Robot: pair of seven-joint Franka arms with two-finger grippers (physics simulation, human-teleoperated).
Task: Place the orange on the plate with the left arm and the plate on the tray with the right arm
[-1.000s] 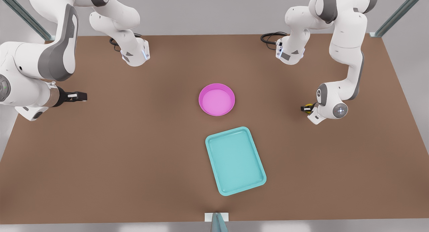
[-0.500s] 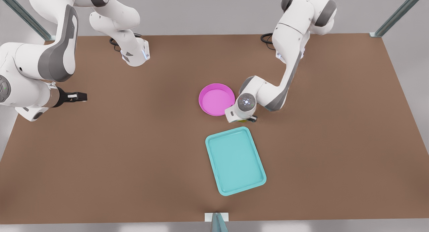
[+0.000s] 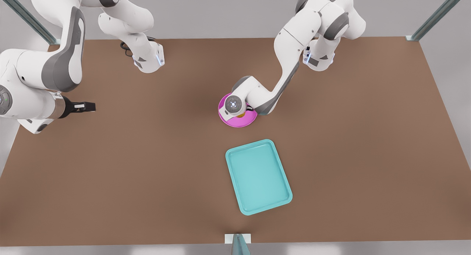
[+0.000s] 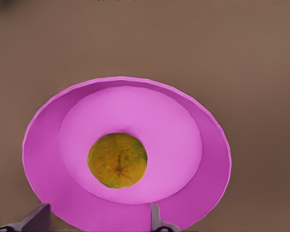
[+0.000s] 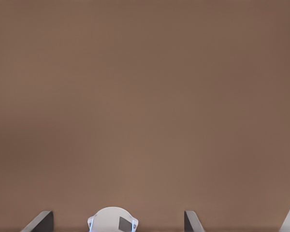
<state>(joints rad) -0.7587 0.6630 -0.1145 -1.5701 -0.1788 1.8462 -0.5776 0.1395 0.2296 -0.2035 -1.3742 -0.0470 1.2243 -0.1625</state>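
Surface: brown tabletop point(image 3: 147, 166) bearing everything, grey wall behind, metal struts at the far corners.
Left gripper: the left gripper point(image 4: 99, 217) hangs over the plate; its two fingertips point(image 4: 36, 218) are spread, one to each side, wider than the orange and not touching it.
Orange: the orange point(image 4: 117, 160) sits free on the plate's floor, a little off centre; in the front view a sliver of it point(image 3: 241, 115) peeks from under the wrist.
Plate: the pink plate point(image 3: 230, 121) rests on the table, farther away than the tray and apart from it.
Tray: the teal tray point(image 3: 258, 176) lies nearer the camera, holding nothing.
Right gripper: the right gripper point(image 3: 84, 106) waits well off at the front view's left, above bare table, fingers spread.
Doing it well: the drop looks done, so the left arm should probably rise straight up, without brushing the fruit or rim, and clear the space. The right gripper would likely do best pinching the raised rim and carrying the plate level so the orange does not roll.
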